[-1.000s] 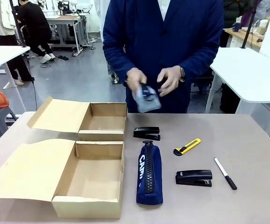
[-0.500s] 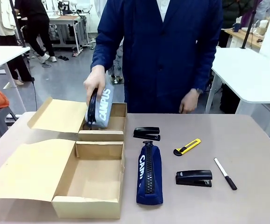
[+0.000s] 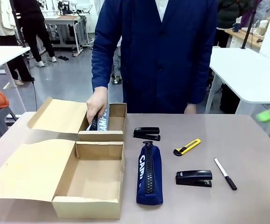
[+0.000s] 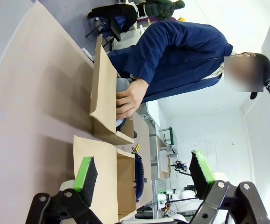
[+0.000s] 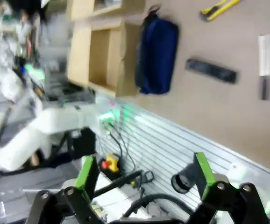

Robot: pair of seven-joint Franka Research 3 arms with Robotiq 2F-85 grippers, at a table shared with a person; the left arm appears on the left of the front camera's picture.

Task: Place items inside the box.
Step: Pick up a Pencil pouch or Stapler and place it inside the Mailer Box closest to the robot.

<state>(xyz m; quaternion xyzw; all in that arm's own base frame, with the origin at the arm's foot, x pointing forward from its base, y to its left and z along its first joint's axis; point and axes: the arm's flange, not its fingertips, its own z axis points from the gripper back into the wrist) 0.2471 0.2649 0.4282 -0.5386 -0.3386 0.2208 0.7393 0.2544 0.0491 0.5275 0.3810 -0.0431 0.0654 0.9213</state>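
A soft, pale grey fabric pouch [image 3: 101, 122] with a dark zip and lettering is clasped from above by the person's hand [image 3: 96, 103], whose fingers are closed round its upper end. The pouch is held upright, with its lower part sunk inside the far cardboard box [image 3: 102, 136], directly under the hand. This box is plain brown card, rectangular, and its lid flap is folded out flat on the side of the hand away from the loose things. A second box [image 3: 88, 205] of the same card is set open just beside the first, nearer the robot than the hand. A navy pouch [image 3: 149, 175], long and rounded, with a black zip down its middle and white lettering, is laid just beside that nearer box. A black stapler [image 3: 146, 133] is found near the hand, past the box wall. A second black stapler [image 3: 194, 178], a yellow-black utility knife [image 3: 187, 147] and a slim white marker [image 3: 225, 173] with a black cap are spread well apart from the hand over the smooth grey-brown table [image 3: 252, 140], with bare surface left between them. The left gripper [image 4: 140, 161] is seen with its fingers spread wide and nothing between them, well short of the hand; the right gripper [image 5: 144, 161] is likewise parted and empty, in a blurred view
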